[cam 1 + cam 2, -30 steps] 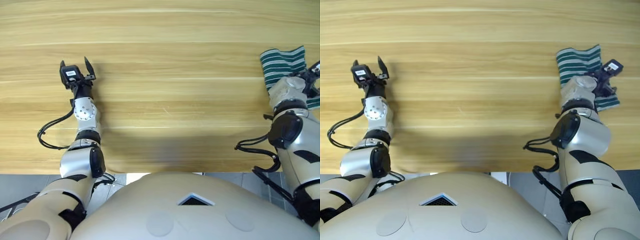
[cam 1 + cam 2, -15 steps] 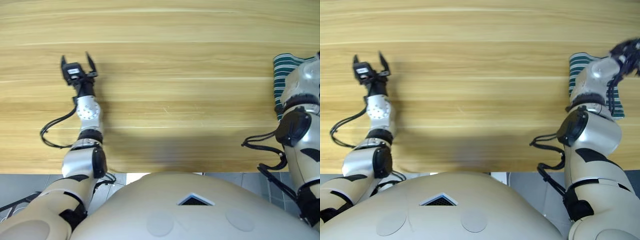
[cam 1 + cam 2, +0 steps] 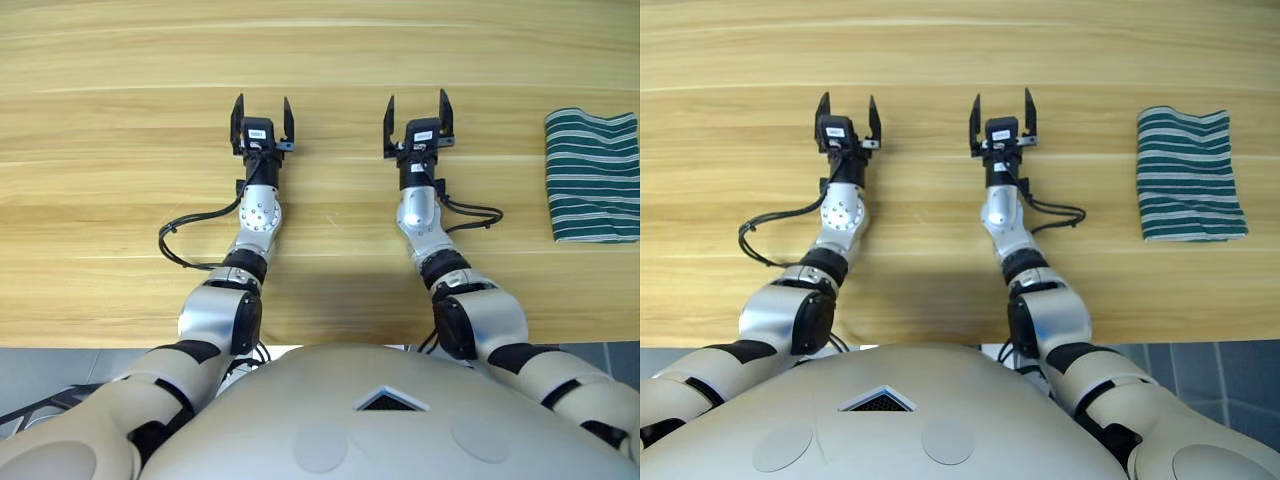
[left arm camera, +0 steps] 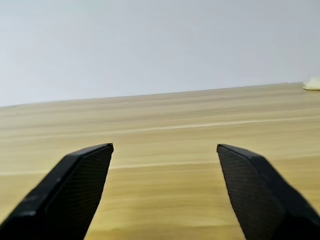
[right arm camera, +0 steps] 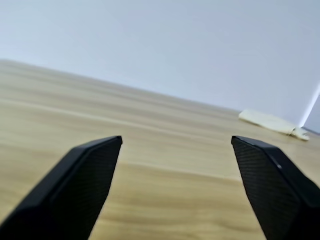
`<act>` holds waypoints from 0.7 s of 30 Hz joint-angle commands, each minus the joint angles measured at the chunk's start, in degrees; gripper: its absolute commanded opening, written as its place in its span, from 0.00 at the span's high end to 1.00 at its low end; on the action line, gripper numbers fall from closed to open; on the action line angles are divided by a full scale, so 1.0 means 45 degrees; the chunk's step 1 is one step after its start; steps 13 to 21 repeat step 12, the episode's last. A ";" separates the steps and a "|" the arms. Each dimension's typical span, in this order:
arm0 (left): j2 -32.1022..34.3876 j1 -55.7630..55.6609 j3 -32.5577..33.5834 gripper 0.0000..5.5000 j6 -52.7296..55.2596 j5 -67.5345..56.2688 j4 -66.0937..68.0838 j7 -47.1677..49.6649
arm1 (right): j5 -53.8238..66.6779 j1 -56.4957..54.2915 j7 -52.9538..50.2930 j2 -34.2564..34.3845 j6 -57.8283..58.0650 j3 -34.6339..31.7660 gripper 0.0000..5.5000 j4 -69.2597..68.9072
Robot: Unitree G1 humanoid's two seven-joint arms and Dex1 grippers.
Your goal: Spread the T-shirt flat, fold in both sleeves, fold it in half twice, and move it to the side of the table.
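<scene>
Lying as a compact green-and-white striped packet, the T-shirt [image 3: 592, 176] sits at the robot's right side of the wooden table [image 3: 120, 60], well apart from both arms. No sleeve sticks out, and its edges look fairly square, with a slight unevenness along the far one.

The left gripper [image 3: 263, 103] and the right gripper [image 3: 417, 100] are stretched forward side by side over the middle of the table, pointing away from the robot. Each has its two fingers spread wide with nothing between them. The left wrist view confirms this, with dark fingers [image 4: 80, 175] on either side of bare wood.

Judged from how things lie, the spreading, the sleeve folds and both halvings appear done, and the shirt is already placed to the side. Little seems left of the task beyond perhaps tidying that far edge.
</scene>
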 commanded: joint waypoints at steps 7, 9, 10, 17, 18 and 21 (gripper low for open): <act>0.0166 0.2218 0.0646 0.29 -0.0258 -0.0811 0.0348 -0.0168 | -0.0442 0.2188 -0.0528 -0.0538 0.0032 0.0457 0.30 0.0363; 0.0168 0.2339 0.0071 0.29 -0.0624 -0.0086 0.0222 0.0047 | -0.0571 0.2430 -0.0730 -0.0586 -0.0010 0.0578 0.36 0.0287; 0.0155 0.2309 -0.0067 0.29 -0.0709 0.0051 0.0186 0.0090 | -0.0560 0.2482 -0.0738 -0.0667 0.0004 0.0573 0.36 0.0227; 0.0148 0.2263 -0.0175 0.29 -0.0755 0.0117 0.0011 0.0249 | -0.0662 0.2593 -0.0886 -0.0947 0.0053 0.0620 0.36 -0.0144; 0.0148 0.2263 -0.0175 0.29 -0.0755 0.0117 0.0011 0.0249 | -0.0662 0.2593 -0.0886 -0.0947 0.0053 0.0620 0.36 -0.0144; 0.0148 0.2263 -0.0175 0.29 -0.0755 0.0117 0.0011 0.0249 | -0.0662 0.2593 -0.0886 -0.0947 0.0053 0.0620 0.36 -0.0144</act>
